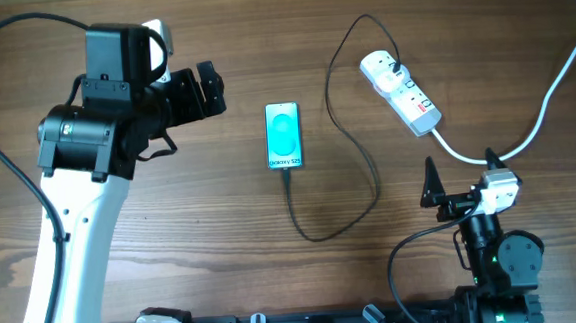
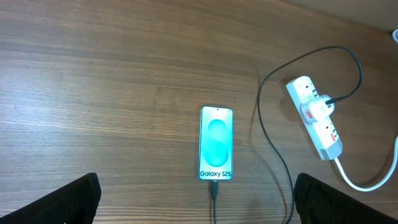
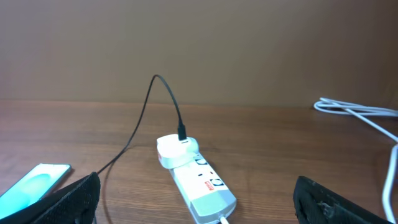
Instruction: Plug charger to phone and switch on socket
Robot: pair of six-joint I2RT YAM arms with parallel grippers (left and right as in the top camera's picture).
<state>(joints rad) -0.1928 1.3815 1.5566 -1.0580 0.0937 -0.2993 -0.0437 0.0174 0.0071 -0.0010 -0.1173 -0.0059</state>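
Note:
The phone (image 1: 283,135) lies flat mid-table, its cyan screen lit with "Galaxy S25"; it also shows in the left wrist view (image 2: 216,143) and at the right wrist view's lower left (image 3: 32,188). The charger cable (image 1: 346,128) runs from a white adapter on the socket (image 1: 401,92) in a loop to the phone's near end, where its black tip (image 2: 214,186) sits in the port. The socket also shows in both wrist views (image 2: 316,124) (image 3: 199,180). My left gripper (image 1: 203,89) is open, left of the phone. My right gripper (image 1: 434,185) is open, near the socket's cord end.
The socket's thick white cord (image 1: 554,85) curves from the strip's near end off the far right edge. A coil of it lies at the right in the right wrist view (image 3: 354,112). The arms' bases stand at the table's near edge.

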